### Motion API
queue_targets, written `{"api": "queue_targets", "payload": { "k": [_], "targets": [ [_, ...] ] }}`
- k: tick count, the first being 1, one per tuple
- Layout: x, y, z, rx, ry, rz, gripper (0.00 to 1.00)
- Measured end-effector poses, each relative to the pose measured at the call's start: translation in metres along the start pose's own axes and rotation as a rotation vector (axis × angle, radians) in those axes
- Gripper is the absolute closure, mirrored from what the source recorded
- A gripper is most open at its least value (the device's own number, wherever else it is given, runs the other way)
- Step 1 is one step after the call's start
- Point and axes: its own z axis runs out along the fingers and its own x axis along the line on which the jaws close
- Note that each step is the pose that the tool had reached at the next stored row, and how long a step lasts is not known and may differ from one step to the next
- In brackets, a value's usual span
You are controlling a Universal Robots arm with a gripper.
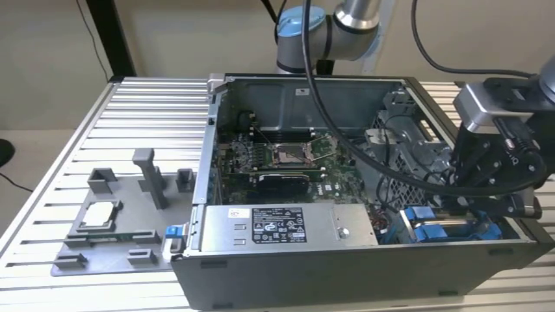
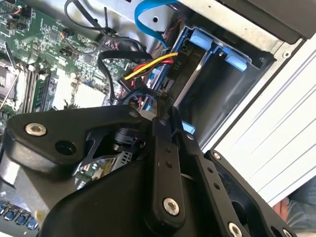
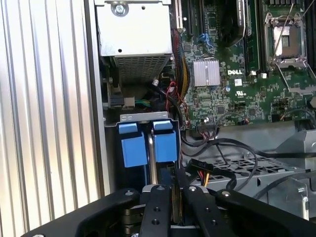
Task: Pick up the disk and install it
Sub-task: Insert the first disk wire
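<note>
The claw (image 3: 177,197) was seen in both wrist views with its two black fingers (image 2: 165,163) drawn nearly together, closed on a thin edge-on plate taken to be the disk (image 3: 176,200); only a narrow strip of it was visible between the fingers, so its label and bracket could not be made out. In the exterior view the claw (image 1: 485,198) was held low inside the open computer case (image 1: 286,273), at the corner toward the exterior view's right, directly over the drive bay (image 1: 438,227) with its blue plastic tabs. In the first wrist view two blue tabs (image 3: 148,143) were seen side by side in the bay, with a narrow slot between them in line with the fingers. Little free room was left around the claw: the case wall (image 2: 256,123) ran just beside the bay on one side, and a bundle of black, yellow and red cables (image 2: 143,69) lay close on the other, next to the green motherboard (image 3: 232,84). The large silver box with the black label (image 1: 282,226) sat just beside the bay along the front edge of the case. The case rested on a ribbed metal table (image 1: 130,117), where a grey fixture plate (image 1: 113,221) lay well apart from the claw, at the exterior view's left.
</note>
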Motion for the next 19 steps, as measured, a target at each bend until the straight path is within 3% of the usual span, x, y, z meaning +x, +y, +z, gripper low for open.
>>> {"api": "queue_targets", "payload": {
  "k": [6, 8, 10, 11, 12, 16, 19],
  "targets": [
    [-0.0002, 0.0061, 0.0005, 0.0032, 0.0342, 0.002, 1.0],
    [-0.0004, 0.0087, 0.0006, 0.0049, 0.0536, 0.003, 1.0],
    [-0.0023, 0.0101, 0.001, 0.0079, 0.0855, 0.005, 1.0],
    [-0.005, 0.0105, 0.0014, 0.0095, 0.0983, 0.006, 1.0],
    [-0.0089, 0.011, 0.0019, 0.0116, 0.1052, 0.006, 1.0],
    [-0.0191, 0.0118, 0.0034, 0.0256, 0.1096, 0.005, 1.0],
    [-0.0198, 0.0119, 0.0035, 0.0268, 0.1095, 0.005, 1.0]
  ]
}}
